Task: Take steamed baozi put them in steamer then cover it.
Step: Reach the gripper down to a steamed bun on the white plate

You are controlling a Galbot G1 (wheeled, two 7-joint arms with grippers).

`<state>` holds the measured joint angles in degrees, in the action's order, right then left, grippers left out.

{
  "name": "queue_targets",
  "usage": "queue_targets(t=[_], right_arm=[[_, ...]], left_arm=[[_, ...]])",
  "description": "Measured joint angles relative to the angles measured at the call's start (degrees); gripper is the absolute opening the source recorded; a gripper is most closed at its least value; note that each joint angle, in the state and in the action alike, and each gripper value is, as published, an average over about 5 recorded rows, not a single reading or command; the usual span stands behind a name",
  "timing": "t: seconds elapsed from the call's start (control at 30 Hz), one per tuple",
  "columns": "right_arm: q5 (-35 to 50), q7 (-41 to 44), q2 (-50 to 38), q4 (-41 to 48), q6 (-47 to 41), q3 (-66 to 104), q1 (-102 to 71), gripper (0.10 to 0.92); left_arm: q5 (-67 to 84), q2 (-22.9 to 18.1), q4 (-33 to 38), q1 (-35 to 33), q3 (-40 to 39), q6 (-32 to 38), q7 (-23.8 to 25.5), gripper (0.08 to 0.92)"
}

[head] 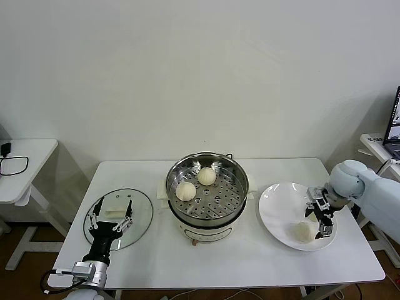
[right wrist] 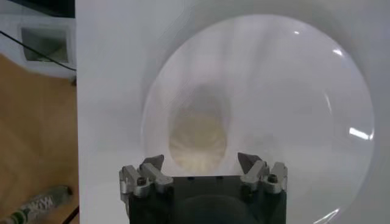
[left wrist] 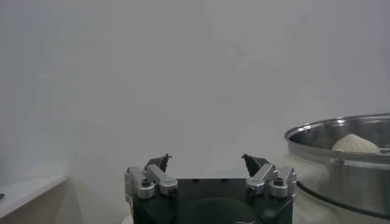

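Left pincer (head: 113, 214) is parked at the front left with fingers spread, right pincer (head: 320, 220) pointing down, fingers wide open too.

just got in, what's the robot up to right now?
It is loading baozi into the steamer. Two baozi already sit on its perforated tray. The right gripper hangs open over the white plate, right beside one of the two baozi visible there. The left gripper waits open over the glass cover, which lies flat on the table to the steamer's left.
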<state>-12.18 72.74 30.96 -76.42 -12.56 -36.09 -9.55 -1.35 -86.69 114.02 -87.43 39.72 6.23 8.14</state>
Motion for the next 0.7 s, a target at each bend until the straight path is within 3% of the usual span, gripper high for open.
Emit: queue_targets(t=[0.43, 0.7], right_arm=[[-2.17, -0.64, 1.75, 1.66, 0.37, 2.49, -3.38, 0.822], [-2.81, -0.98, 2.39, 2.46, 0.58, 3.28, -4.06, 0.723]], left_arm=[[-0.03, 0.14, -0.19, 0.12, 0.52, 0.04, 0.02, 0.823], [-0.03, 0.11, -0.48, 0.22, 0.31, 0.06, 0.03, 0.823]])
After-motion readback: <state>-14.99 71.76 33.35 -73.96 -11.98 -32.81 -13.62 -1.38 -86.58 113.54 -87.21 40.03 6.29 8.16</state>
